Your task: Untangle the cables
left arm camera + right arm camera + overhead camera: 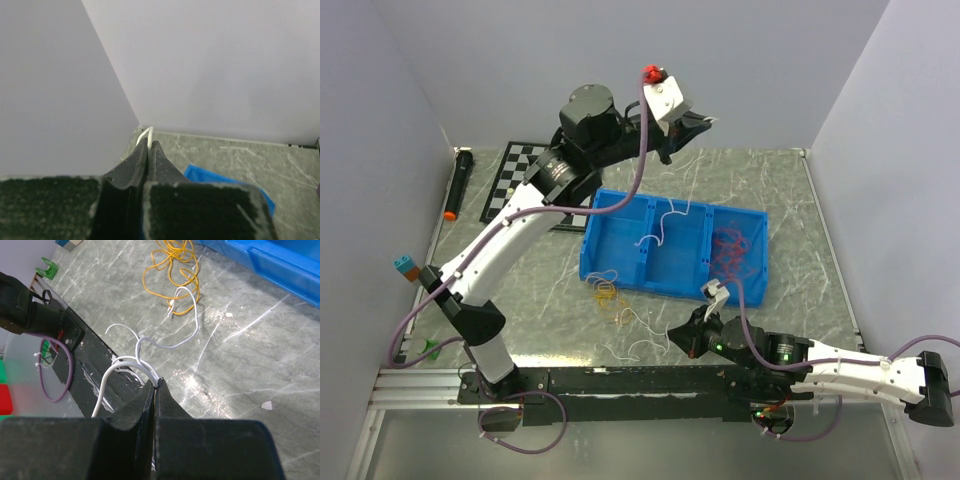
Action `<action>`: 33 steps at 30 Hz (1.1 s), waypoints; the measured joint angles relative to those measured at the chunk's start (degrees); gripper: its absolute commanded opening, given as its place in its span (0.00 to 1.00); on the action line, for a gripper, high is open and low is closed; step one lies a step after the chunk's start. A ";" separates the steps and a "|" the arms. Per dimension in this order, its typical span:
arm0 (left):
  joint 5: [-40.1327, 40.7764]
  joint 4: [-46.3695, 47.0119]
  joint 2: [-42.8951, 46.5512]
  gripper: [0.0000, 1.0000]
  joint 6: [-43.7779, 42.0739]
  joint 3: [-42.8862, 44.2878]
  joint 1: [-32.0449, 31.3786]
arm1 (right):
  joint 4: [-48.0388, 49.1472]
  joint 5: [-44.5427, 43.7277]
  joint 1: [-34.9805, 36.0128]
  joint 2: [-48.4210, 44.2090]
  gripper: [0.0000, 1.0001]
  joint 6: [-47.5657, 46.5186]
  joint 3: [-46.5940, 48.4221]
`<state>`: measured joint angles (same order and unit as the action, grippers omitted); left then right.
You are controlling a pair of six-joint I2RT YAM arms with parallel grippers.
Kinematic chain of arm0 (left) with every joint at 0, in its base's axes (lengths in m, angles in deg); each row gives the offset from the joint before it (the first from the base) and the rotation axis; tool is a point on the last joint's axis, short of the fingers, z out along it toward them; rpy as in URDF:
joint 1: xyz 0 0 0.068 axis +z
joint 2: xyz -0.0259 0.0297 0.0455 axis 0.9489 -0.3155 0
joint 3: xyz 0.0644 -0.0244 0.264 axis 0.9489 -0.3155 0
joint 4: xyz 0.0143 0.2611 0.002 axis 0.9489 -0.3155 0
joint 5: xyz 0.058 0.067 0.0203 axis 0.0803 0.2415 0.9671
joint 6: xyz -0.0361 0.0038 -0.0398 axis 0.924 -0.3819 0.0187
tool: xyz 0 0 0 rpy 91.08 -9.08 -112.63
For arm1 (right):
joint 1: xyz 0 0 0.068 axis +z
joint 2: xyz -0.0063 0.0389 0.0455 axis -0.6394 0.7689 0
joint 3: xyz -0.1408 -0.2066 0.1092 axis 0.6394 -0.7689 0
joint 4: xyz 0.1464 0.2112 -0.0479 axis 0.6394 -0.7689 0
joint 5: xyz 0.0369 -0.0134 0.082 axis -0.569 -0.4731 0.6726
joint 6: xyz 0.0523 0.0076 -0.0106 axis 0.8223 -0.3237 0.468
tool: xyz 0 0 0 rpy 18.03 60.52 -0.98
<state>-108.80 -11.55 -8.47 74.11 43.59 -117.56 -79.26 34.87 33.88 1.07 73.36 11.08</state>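
My left gripper (698, 124) is raised high near the back wall, shut on a thin white cable (147, 134) that pokes out just past its tips (149, 142). Low at the table's front edge, my right gripper (678, 336) is shut on white cables (172, 344) that loop out from its tips (157, 383) over the table. A heap of yellow cables (608, 295) lies in front of the blue bin (592, 250) and also shows in the right wrist view (172, 270). Red cables (732, 250) fill the bin's right compartment, and white ones (665, 228) hang from my left gripper over its middle one.
A checkerboard (523, 168) and a black cylinder with an orange tip (459, 185) lie at the back left. A teal block (404, 265) sits on the left edge. The black front rail (75, 337) runs under my right gripper. Loose white strands (638, 347) lie near the front.
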 measured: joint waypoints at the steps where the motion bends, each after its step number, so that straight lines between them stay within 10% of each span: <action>1: 0.22 0.15 -0.68 0.01 -0.17 1.66 -0.63 | 0.02 0.00 0.00 0.11 0.00 -0.02 0.00; 21: 11.34 3.98 0.48 0.01 -3.19 -17.22 -1.95 | 0.04 -0.59 0.02 -1.49 0.00 0.94 -0.96; 33: 14.86 7.61 1.75 0.01 -2.73 -11.54 -1.38 | 0.02 -0.85 0.02 -1.36 0.00 1.01 -1.01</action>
<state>-93.94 -3.94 -6.72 71.37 32.05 -118.94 -79.24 34.02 33.90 -0.29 74.37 10.08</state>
